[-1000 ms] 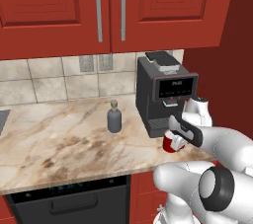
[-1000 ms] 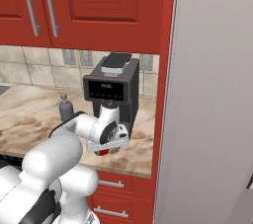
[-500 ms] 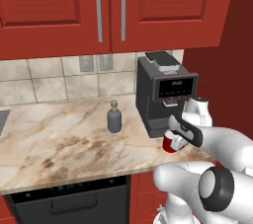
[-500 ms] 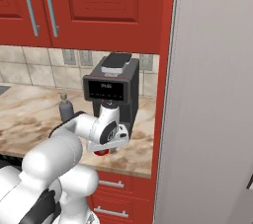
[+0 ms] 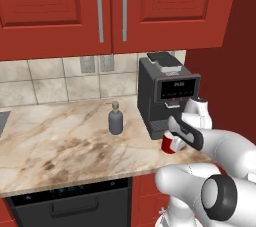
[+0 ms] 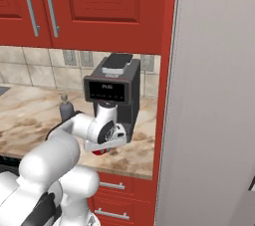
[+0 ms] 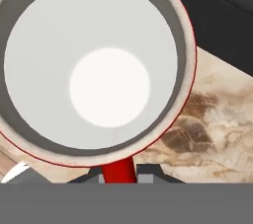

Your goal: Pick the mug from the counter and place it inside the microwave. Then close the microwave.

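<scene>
The red mug [image 5: 167, 145] stands on the marbled counter [image 5: 60, 141] just in front of the black coffee machine. My gripper [image 5: 175, 136] comes down on it from above. In the hand view the mug's white inside [image 7: 99, 70] is very close, and my gripper [image 7: 119, 173] has its two dark tips tight against either side of the red handle. From the right base view the mug [image 6: 101, 151] peeks out red beneath the hand [image 6: 105, 138]. The microwave is out of view.
The black coffee machine [image 5: 165, 91] rises right behind the mug. A grey soap dispenser [image 5: 116, 119] stands to its left on the counter. Red cabinets hang overhead. A tall grey panel [image 6: 214, 95] closes off the right side.
The hand has barely shifted over the mug; the mug has moved slightly left with it.
</scene>
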Controlling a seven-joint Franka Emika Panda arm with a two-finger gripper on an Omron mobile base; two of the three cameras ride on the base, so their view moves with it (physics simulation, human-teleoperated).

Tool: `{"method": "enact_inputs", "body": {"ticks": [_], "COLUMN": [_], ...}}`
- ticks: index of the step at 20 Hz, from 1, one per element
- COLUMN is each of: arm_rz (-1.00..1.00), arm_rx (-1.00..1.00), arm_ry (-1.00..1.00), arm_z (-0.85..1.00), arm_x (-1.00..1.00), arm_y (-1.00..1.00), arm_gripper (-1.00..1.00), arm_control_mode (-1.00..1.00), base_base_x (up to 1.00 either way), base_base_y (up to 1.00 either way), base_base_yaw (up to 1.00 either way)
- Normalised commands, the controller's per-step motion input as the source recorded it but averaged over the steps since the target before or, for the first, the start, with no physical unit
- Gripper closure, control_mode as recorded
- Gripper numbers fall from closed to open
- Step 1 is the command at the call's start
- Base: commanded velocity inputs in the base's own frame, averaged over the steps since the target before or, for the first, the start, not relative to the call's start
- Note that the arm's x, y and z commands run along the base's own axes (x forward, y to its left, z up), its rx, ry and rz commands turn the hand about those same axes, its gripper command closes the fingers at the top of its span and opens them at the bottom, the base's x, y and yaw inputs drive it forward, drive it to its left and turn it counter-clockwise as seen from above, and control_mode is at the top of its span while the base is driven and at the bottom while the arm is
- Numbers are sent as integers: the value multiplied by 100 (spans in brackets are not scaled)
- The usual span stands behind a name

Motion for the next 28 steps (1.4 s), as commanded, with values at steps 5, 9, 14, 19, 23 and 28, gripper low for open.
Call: {"method": "enact_inputs", "body": {"ticks": [5, 9, 14, 19, 23, 28], "arm_rz": [0, 0, 0, 0, -12, -24], "arm_rx": [0, 0, 0, -5, -4, 0], "arm_ry": [0, -6, -17, -12, -1, 0], "arm_z": [16, 34, 30, 11, 33, 55], "arm_x": [-35, -47, -35, -5, -3, -4], "arm_y": [2, 0, -2, -1, 0, 0], "arm_gripper": [100, 100, 100, 100, 100, 100], "arm_control_mode": [-100, -100, -100, -100, -100, -100], "base_base_x": [0, 0, 0, 0, 0, 0], "base_base_y": [0, 0, 0, 0, 0, 0], "base_base_yaw": [0, 0, 0, 0, 0, 0]}}
